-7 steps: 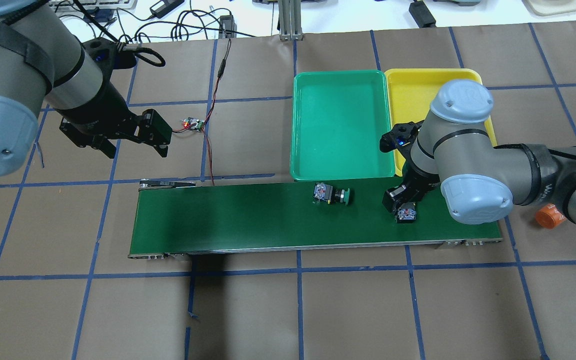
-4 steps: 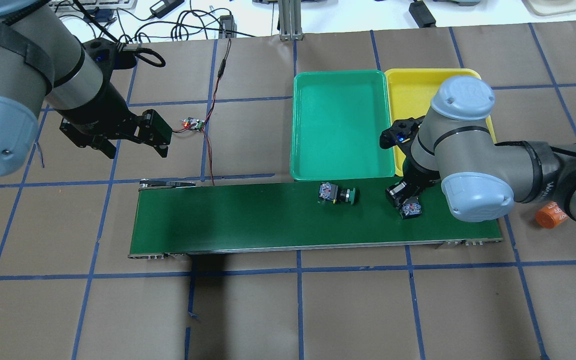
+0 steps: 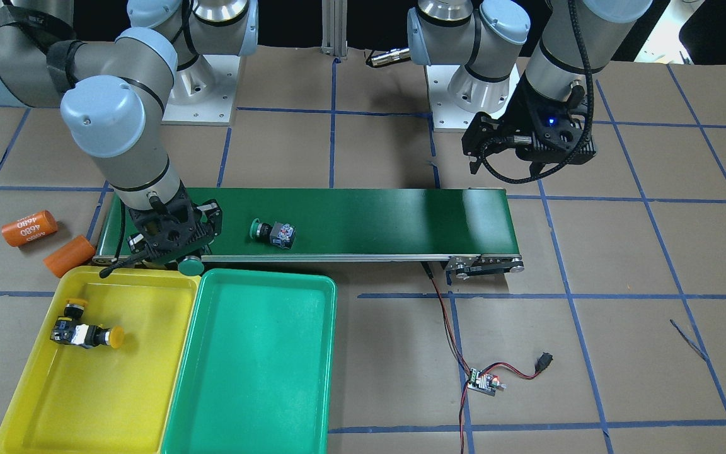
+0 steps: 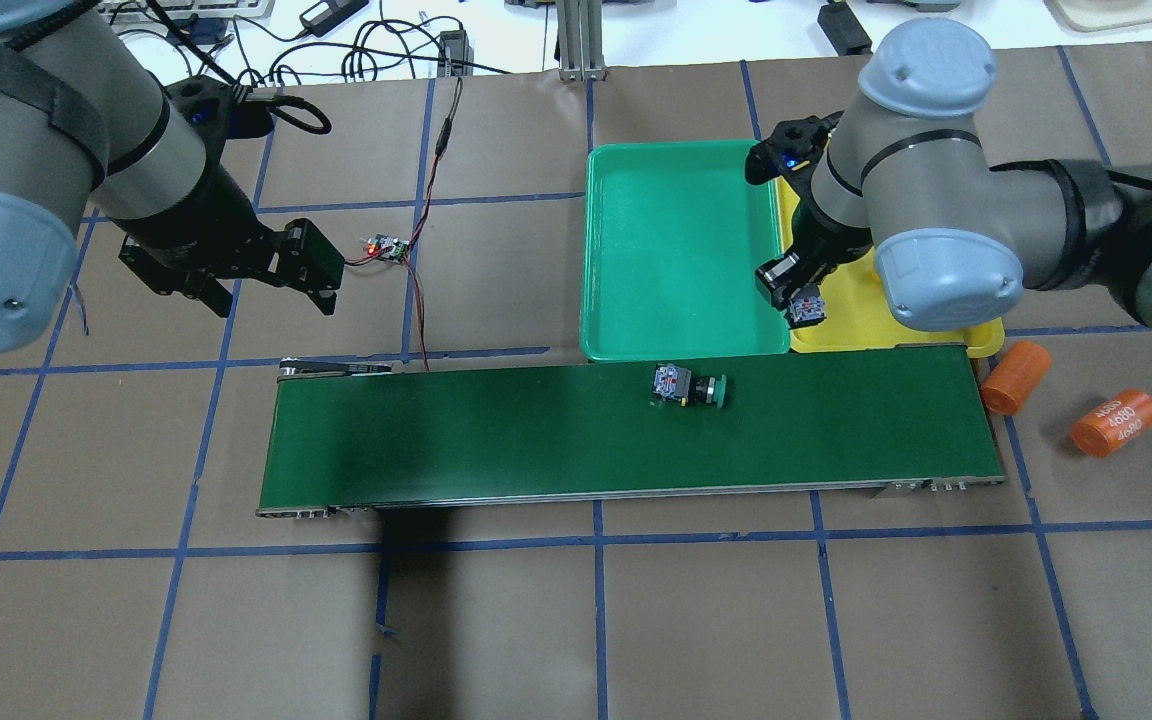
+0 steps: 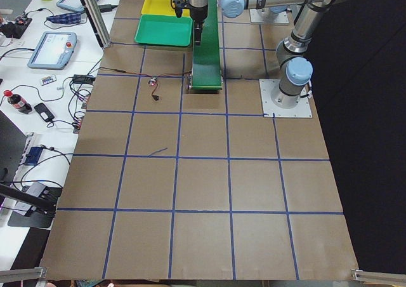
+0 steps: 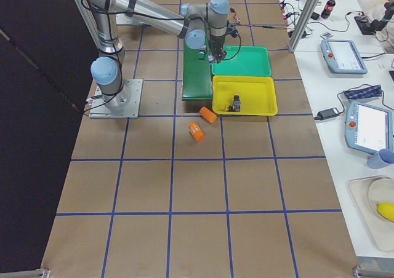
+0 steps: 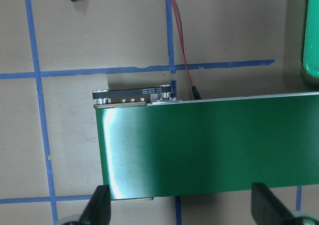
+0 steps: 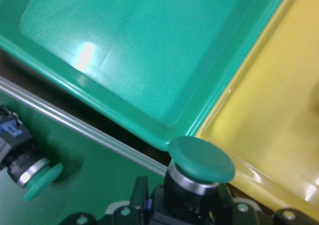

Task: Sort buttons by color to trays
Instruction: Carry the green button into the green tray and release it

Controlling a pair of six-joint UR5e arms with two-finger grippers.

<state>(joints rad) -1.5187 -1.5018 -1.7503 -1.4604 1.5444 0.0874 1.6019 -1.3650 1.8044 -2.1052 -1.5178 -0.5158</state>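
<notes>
right wrist-mounted, claw (image 8: 185,211) gripping button (image 8: 201,159) (green cap)

The left claw (image 7: 183,208), fingers spread, hangs above the conveyor belt (image 7: 209,145) end, red wire (image 7: 178,38) beyond.

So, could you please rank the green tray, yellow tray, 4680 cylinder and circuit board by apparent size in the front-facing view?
1. green tray and yellow tray, about alike
2. 4680 cylinder
3. circuit board
</notes>
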